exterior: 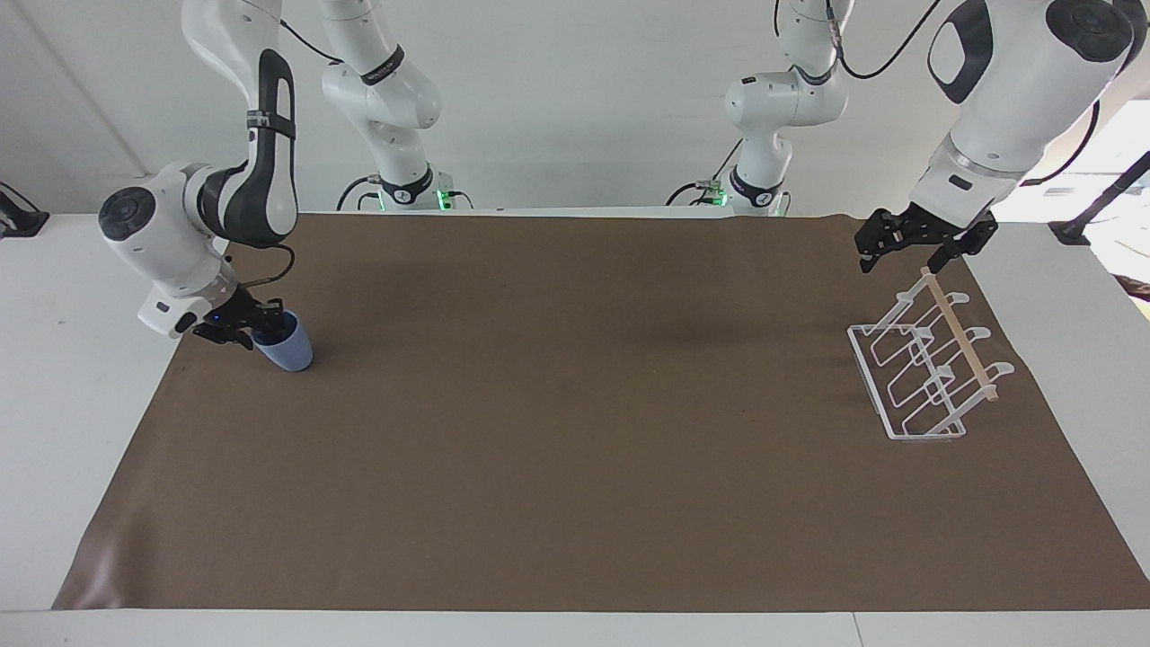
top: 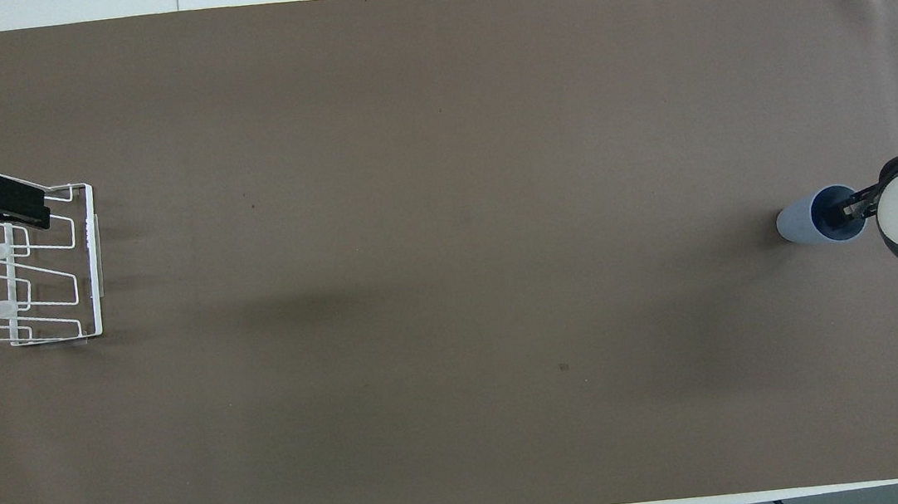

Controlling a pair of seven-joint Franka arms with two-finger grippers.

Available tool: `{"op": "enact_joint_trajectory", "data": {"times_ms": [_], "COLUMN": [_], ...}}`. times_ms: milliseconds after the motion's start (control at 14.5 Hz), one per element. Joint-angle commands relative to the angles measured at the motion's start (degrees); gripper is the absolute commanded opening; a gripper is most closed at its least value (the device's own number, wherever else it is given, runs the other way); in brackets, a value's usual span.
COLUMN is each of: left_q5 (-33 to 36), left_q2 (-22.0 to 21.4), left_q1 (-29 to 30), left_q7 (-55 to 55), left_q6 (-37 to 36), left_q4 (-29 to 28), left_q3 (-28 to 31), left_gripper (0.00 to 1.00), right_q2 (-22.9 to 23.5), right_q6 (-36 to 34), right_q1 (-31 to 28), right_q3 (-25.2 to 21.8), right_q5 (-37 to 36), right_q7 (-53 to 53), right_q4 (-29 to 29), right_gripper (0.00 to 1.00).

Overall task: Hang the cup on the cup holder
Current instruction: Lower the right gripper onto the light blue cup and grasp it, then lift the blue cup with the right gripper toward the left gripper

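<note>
1. Cup [exterior: 284, 347] sits on the brown mat [exterior: 575, 404] at the right arm's end of the counter [exterior: 54, 404], mouth up and standing upright. Well apart from the cup holder [exterior: 925, 368], which stands at the left arm's end.
2. My right tool [exterior: 254, 325] is at the cup's rim. In the overhead view one finger looks to be inside the mouth [top: 837, 211], the rest on the outer side. Whether it has clenched on the wall yet, I cannot tell.
3. Handling, my read: light plastic, thin stiff wall, smooth and likely slippery. No handle, so the rim wall is the only place to pinch. Taper means a side grip could slide toward the base; a rim pinch is safer.
4. Risk: cup is light enough to tip or skid on the mat if I push before closing. Close first, then lift straight up.
5. Next it needs inverting so the mouth goes over a slanted prong of the holder, under the wooden dowel [exterior: 959, 334].
6. My left tool [exterior: 909, 249] hangs over the holder's end farthest from the robots' bases, fingers spread, gripping nothing. Waiting.
</note>
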Motion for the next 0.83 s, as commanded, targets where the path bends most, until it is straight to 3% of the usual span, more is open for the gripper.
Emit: {"op": "enact_joint_trajectory", "data": {"times_ms": [0,208,415,553,761], "left_q5": [-0.5,-0.4,-0.4,-0.4,-1.1], "left_q2": [-1.5,-1.4,-1.9,-2.1,-2.4], "left_q1": [-0.3,-0.4,-0.4,-0.4,-2.0], "left_q7": [0.1,-0.1,-4.6,-8.6,-14.8], "left_q6": [-0.4,-0.5,-1.9,-3.6,-4.3], "left_q4": [-1.4,-1.3,-1.9,-1.8,-1.6], "left_q3": [0.4,0.4,0.4,0.4,0.3], "left_gripper": [1.0,1.0,1.0,1.0,1.0], "right_q2": [-1.2,-0.9,-1.0,-1.2,-1.6], "right_q6": [-0.1,-2.4,-15.4,-22.2,-25.6], "right_q1": [-0.6,-0.4,1.1,4.2,7.8], "right_q3": [0.5,0.5,2.1,2.7,2.8], "right_q5": [0.7,0.7,1.4,9.0,25.8], "right_q7": [-2.0,-2.1,-1.4,2.5,10.8], "right_q4": [-1.0,0.9,11.2,15.4,15.3], "right_gripper": [0.02,0.0,0.0,0.0,0.0]}}
